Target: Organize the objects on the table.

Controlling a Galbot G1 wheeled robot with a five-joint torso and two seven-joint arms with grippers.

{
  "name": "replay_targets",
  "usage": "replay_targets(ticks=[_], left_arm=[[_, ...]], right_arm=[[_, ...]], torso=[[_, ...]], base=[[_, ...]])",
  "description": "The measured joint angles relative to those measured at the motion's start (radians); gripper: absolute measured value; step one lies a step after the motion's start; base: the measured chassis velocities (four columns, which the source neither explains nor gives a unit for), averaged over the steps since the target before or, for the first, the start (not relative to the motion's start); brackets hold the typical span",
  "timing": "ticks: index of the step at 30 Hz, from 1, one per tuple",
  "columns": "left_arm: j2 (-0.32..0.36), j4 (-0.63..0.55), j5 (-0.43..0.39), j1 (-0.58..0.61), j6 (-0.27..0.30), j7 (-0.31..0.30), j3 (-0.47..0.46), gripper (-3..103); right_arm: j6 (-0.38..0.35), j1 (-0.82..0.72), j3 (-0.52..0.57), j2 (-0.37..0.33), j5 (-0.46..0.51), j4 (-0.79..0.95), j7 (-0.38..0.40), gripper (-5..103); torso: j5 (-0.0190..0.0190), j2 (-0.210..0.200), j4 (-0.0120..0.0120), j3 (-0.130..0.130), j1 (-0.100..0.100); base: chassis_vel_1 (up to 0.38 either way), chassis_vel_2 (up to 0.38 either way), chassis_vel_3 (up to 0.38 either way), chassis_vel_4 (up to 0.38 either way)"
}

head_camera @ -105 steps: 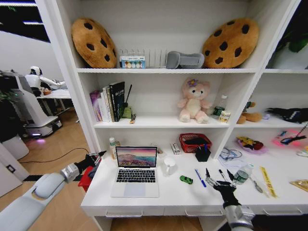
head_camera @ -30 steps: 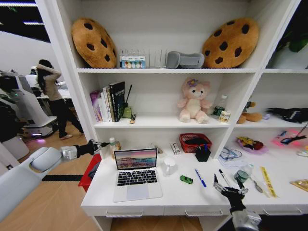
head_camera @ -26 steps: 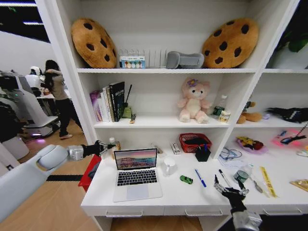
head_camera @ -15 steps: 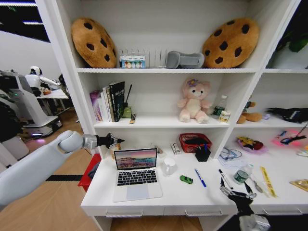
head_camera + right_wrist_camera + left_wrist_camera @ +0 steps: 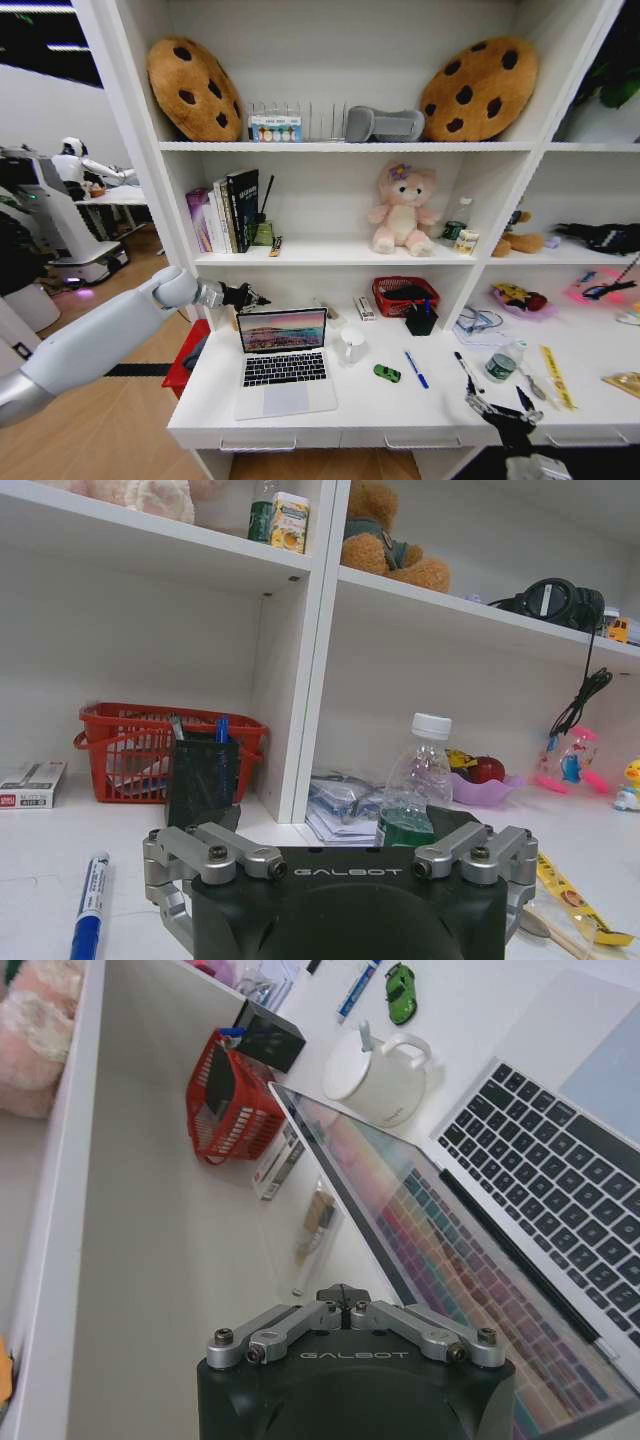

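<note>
Hovering with its jaws pinched together, the left gripper (image 5: 252, 297) has the silver laptop's (image 5: 283, 366) open lid edge directly beneath it.

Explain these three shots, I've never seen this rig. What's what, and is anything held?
It is a wheeled robot with two arms. The wide picture comes from its head camera, looking down at a white desk. The other two come from cameras on each wrist, looking along that arm's hand.

The left hand hovers shut by the top edge of the laptop screen. The right hand is open, low at the desk's front edge. Neither holds anything.

Also on the desk are a mug, a green car, a blue pen, a bottle and a red basket.
</note>
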Motion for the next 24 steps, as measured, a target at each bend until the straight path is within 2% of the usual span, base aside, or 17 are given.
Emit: replay_targets(ticks=[8, 15, 18, 20, 21, 24], left_arm=[[0.051, -0.075, -0.007, 0.008, 0.021, 0.09, -0.005, 0], [0.103, -0.164, -0.01, 0.053, 0.041, 0.116, -0.028, 0], [0.139, -0.232, -0.01, 0.117, 0.053, 0.131, -0.077, 0], [0.168, -0.287, -0.005, 0.207, 0.064, 0.145, -0.157, 0], [0.168, -0.287, -0.005, 0.207, 0.064, 0.145, -0.157, 0], [0.21, -0.35, 0.004, 0.354, 0.073, 0.157, -0.267, 0]], right_arm=[[0.009, 0.001, 0.008, 0.0, 0.011, -0.017, -0.003, 100], [0.018, -0.006, 0.007, 0.007, 0.007, -0.023, -0.006, 100], [0.021, -0.007, 0.008, 0.006, 0.006, -0.029, -0.006, 100], [0.022, -0.005, 0.008, 0.004, 0.005, -0.033, -0.006, 100], [0.022, -0.005, 0.008, 0.004, 0.005, -0.033, -0.006, 100], [0.022, -0.002, 0.005, 0.003, 0.001, -0.034, -0.006, 100]], torso=[[0.0001, 0.0, 0.0, 0.0, 0.0], [0.0, 0.0, 0.0001, 0.0, 0.0], [0.0001, 0.0, 0.0001, 0.0, 0.0], [0.0003, 0.0, -0.0001, 0.0, 0.0], [0.0003, 0.0, -0.0001, 0.0, 0.0], [-0.0005, 0.0, 0.0004, 0.0, 0.0]], base=[[0.0, 0.0, 0.0, 0.0], [0.0, 0.0, 0.0, 0.0], [0.0, 0.0, 0.0, 0.0], [0.0, 0.0, 0.0, 0.0], [0.0, 0.0, 0.0, 0.0], [0.0, 0.0, 0.0, 0.0]])
